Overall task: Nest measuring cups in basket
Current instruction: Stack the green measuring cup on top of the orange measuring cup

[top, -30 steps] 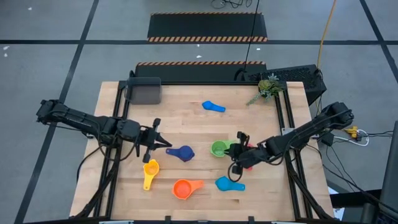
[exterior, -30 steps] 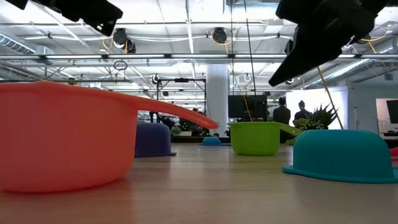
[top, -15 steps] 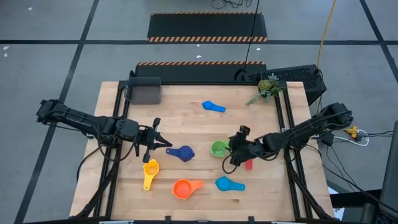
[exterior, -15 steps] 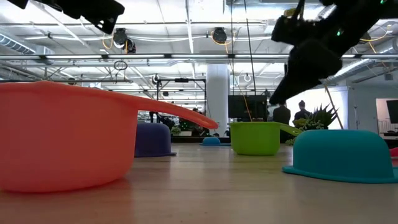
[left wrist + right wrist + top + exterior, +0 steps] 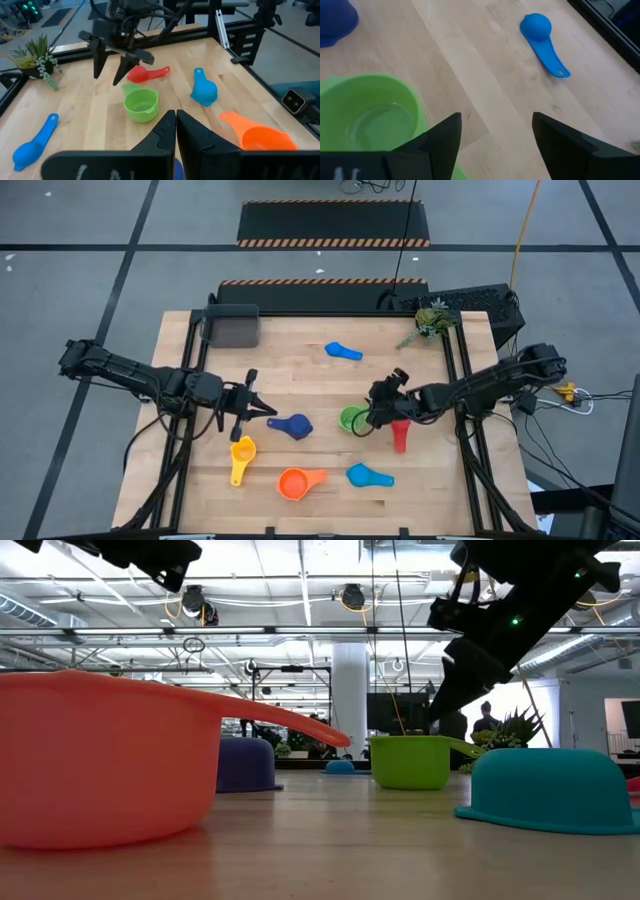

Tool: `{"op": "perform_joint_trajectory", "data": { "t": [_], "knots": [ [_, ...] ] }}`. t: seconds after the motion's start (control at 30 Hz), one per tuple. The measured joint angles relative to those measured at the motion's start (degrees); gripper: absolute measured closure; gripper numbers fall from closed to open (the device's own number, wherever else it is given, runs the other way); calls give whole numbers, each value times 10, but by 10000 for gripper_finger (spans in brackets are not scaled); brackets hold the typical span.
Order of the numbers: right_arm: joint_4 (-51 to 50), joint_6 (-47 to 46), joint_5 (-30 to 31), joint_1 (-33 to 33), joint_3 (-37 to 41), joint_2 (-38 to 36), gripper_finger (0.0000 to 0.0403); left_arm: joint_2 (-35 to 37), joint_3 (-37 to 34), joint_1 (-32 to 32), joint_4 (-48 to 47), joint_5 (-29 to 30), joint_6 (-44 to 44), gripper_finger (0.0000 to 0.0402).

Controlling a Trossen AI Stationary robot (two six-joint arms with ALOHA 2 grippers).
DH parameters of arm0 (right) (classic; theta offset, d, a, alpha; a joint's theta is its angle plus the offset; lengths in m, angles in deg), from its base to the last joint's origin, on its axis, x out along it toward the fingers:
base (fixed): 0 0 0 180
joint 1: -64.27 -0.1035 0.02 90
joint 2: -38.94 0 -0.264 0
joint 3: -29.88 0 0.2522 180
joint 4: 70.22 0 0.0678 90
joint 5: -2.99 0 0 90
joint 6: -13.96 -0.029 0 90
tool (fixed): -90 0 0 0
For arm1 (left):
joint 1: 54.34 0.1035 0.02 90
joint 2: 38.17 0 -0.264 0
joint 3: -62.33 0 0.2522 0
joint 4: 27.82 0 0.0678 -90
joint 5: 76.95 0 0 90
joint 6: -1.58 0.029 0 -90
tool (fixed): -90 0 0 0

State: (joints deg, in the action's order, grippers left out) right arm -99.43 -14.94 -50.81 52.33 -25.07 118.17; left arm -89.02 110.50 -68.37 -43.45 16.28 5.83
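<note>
Several measuring cups lie loose on the table: green [image 5: 352,419], red [image 5: 400,437], dark blue [image 5: 293,425], yellow [image 5: 241,454], orange [image 5: 297,482] and two light blue [image 5: 343,351] [image 5: 366,475]. The dark grey basket [image 5: 232,327] stands at the far left corner. My right gripper [image 5: 110,71] hangs open just above the green cup's [image 5: 140,104] far side, with the red cup [image 5: 145,74] close beside it; the green cup [image 5: 370,120] shows under one finger. My left gripper [image 5: 175,131] is shut and holds nothing, hovering left of the dark blue cup.
A green plant sprig [image 5: 430,320] sits at the far right corner. Black rails run along the table's left and right sides. Bare wood lies between the basket and the far light blue cup.
My right gripper has moved off the red cup toward the table's far edge, coming over the green cup and tipping further down. The red cup now lies uncovered on the table. My left arm has kept still.
</note>
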Motion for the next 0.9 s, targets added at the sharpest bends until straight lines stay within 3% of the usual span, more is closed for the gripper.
{"op": "perform_joint_trajectory", "data": {
  "t": [0.23, 0.9],
  "knots": [
    [8, -8, -6, 6, 28, 0, 167, 0, 0, 0, 27, 0, 0, 382],
    [11, -15, -155, 6, 40, 0, 167, 0, 0, 0, 25, 0, 13, 382]
  ]
}}
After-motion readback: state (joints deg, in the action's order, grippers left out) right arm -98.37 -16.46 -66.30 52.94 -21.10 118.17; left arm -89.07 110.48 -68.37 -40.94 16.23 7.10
